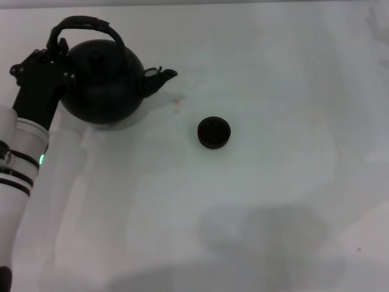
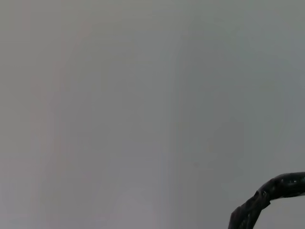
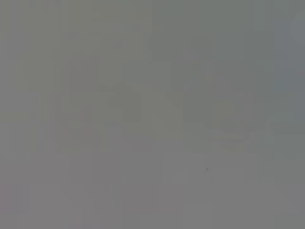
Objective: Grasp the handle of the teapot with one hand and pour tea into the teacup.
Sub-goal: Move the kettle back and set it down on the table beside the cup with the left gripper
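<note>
One arm at work: the left gripper sits at the teapot's left flank, by the handle; the grip itself is hidden, so open or closed cannot be told.
Head view, teapot: far-left on the desk, spout aimed right toward the teacup.
Head view, teacup: right of and nearer than the pot, well apart.
Left wrist view: only a handle end shows.
Right wrist view: nothing; right arm unseen.
</note>
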Robot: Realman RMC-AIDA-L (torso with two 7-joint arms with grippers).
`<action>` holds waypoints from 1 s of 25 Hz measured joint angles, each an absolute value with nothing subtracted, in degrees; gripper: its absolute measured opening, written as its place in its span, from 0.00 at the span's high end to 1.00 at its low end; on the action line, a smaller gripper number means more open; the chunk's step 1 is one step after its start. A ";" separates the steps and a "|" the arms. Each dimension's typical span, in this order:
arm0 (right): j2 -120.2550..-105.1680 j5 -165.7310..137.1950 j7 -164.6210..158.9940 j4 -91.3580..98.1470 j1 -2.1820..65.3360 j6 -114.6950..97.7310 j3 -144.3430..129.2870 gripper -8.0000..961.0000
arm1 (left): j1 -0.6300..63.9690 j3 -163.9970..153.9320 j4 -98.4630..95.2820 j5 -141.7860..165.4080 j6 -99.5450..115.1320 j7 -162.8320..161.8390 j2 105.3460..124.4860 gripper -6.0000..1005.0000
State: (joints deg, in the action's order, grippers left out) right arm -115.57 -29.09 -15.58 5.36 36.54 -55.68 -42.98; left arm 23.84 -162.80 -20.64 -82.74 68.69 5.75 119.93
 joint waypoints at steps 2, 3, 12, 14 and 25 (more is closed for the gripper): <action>-115.57 -29.08 -15.58 5.36 36.55 -55.69 -42.98 0.13 | 23.72 -162.81 -20.99 -82.32 68.18 5.69 119.93 0.87; -115.57 -29.09 -15.58 5.36 36.55 -55.68 -42.98 0.13 | 23.65 -162.80 -21.12 -82.26 67.84 5.63 119.92 0.86; -115.57 -29.09 -15.56 5.36 36.57 -55.61 -42.98 0.13 | 23.33 -162.77 -21.74 -80.73 65.15 5.36 119.86 0.83; -115.58 -29.09 -15.56 5.36 36.57 -55.57 -42.98 0.13 | 23.31 -162.77 -21.44 -78.87 64.88 5.36 119.81 0.83; -115.57 -29.09 -15.55 5.37 36.48 -55.54 -42.98 0.13 | 23.06 -162.77 -21.25 -77.51 64.55 5.36 119.71 0.76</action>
State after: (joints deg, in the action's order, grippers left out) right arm -115.57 -29.09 -15.55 5.37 36.48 -55.54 -42.98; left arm 23.06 -162.77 -21.26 -77.51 64.55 5.36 119.71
